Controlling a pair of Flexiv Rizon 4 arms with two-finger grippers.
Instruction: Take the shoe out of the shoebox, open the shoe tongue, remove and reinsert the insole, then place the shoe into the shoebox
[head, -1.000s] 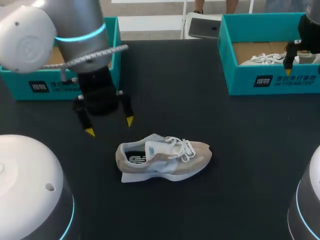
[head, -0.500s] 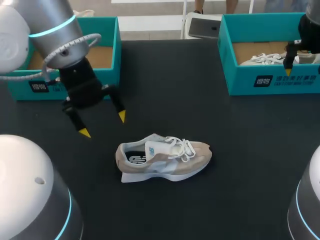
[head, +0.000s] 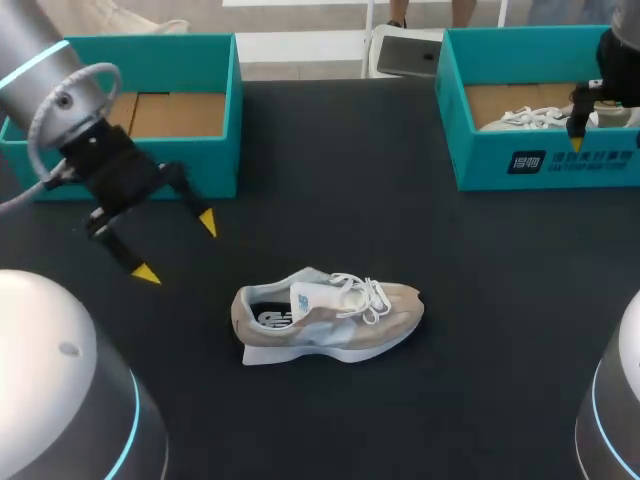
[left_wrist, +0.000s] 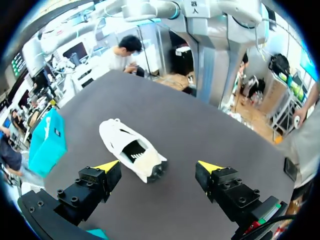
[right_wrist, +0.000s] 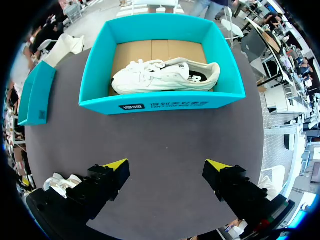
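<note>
A beige and white shoe (head: 328, 315) lies on the black table, its heel toward my left side, laces loose and insole showing. My left gripper (head: 176, 248) hangs open to the shoe's left, apart from it, in front of the left teal shoebox (head: 236, 120). In the left wrist view the shoe (left_wrist: 131, 150) lies just ahead of the open left gripper (left_wrist: 159, 165), heel nearest. My right gripper (right_wrist: 167, 164) is open above the table in front of the right teal shoebox (right_wrist: 160, 103), which holds a second white shoe (right_wrist: 165, 75).
The right shoebox (head: 540, 165) with its white shoe (head: 535, 118) stands at the back right, with my right arm (head: 612, 70) over it. The left shoebox shows only a cardboard floor (head: 170, 112). A dark tablet-like object (head: 405, 55) lies beyond the table's far edge.
My left gripper has swung left and away from the shoe, toward the left shoebox, staying open. The shoe and the right arm have not moved.
</note>
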